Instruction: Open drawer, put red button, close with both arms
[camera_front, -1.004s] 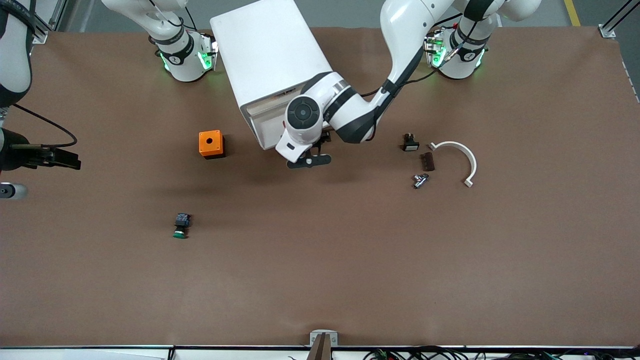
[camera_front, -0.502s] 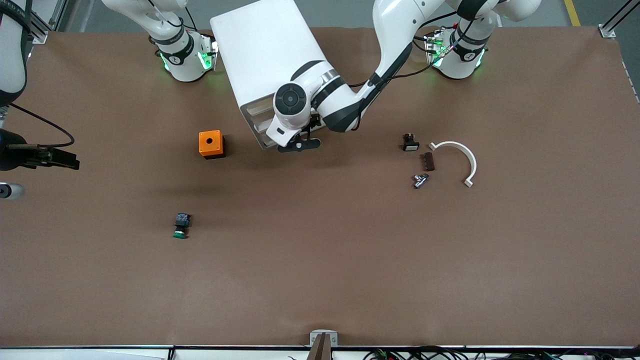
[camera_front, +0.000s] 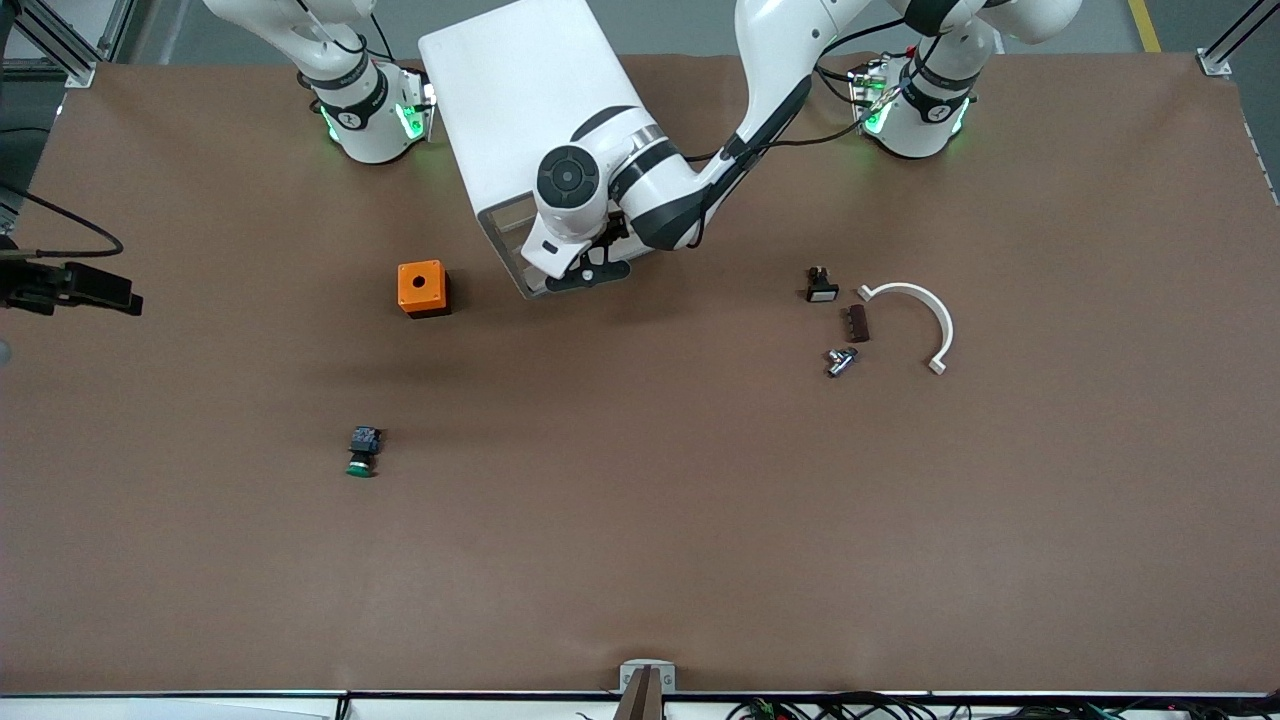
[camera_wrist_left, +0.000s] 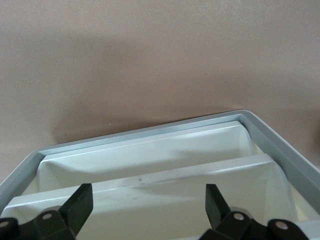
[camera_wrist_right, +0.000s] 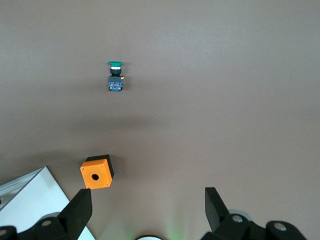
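Observation:
The white cabinet (camera_front: 520, 100) stands at the robots' edge of the table, its drawer fronts (camera_front: 510, 235) facing the front camera. My left gripper (camera_front: 588, 272) is right at that front, open and empty. In the left wrist view its gripper (camera_wrist_left: 147, 205) has its fingers (camera_wrist_left: 80, 205) wide apart over a pale drawer front (camera_wrist_left: 150, 187) inside the grey frame (camera_wrist_left: 150, 131). My right gripper (camera_front: 100, 290) hangs high over the right arm's end of the table, open and empty (camera_wrist_right: 147, 207). The red button is out of view.
An orange box with a hole (camera_front: 422, 288) sits beside the cabinet and shows in the right wrist view (camera_wrist_right: 97, 171). A green-capped button (camera_front: 361, 451) lies nearer the front camera (camera_wrist_right: 115, 77). A small black part (camera_front: 821, 286), a brown piece (camera_front: 856, 322), a metal piece (camera_front: 840, 360) and a white curved strip (camera_front: 925, 310) lie toward the left arm's end.
My left gripper has moved from over the table in front of the cabinet up to the cabinet's front. My right gripper has risen a little.

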